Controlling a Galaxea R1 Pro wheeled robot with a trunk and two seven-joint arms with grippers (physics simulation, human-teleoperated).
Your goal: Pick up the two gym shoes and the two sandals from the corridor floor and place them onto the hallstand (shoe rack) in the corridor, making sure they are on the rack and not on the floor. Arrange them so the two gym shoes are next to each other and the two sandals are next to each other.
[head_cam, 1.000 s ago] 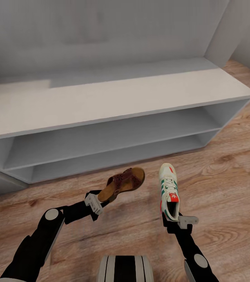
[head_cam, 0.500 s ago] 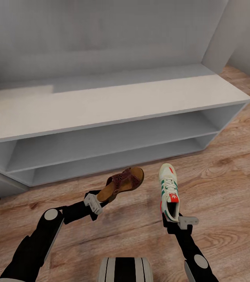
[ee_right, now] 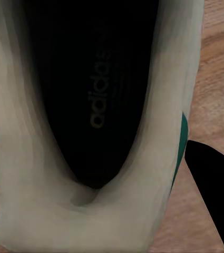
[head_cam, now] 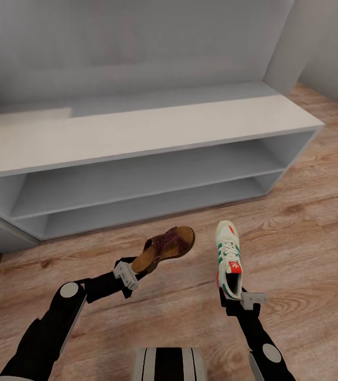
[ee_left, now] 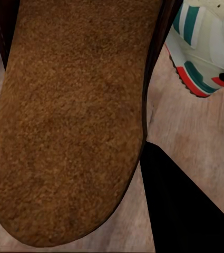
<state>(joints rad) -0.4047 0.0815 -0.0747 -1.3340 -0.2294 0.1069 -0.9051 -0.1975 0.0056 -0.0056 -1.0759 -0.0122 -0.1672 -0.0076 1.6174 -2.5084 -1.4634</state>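
While the left tool (head_cam: 136, 273) grips a sandal (head_cam: 166, 247), the right tool (head_cam: 234, 295) holds a sneaker (head_cam: 228, 256).

Your two arms are glossy black tubes, each with a round pale-grey cap at the joint. A light-grey bracket sits at each wrist, behind the left gripper (head_cam: 137, 271) and the right gripper (head_cam: 231, 292). Your trunk top is grey with black stripes.

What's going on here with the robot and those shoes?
The robot faces the pale grey shoe rack, carrying one shoe in each gripper. The left gripper holds a brown sandal by its heel; the right gripper holds a white gym shoe by its heel. Both hang above the wood floor.
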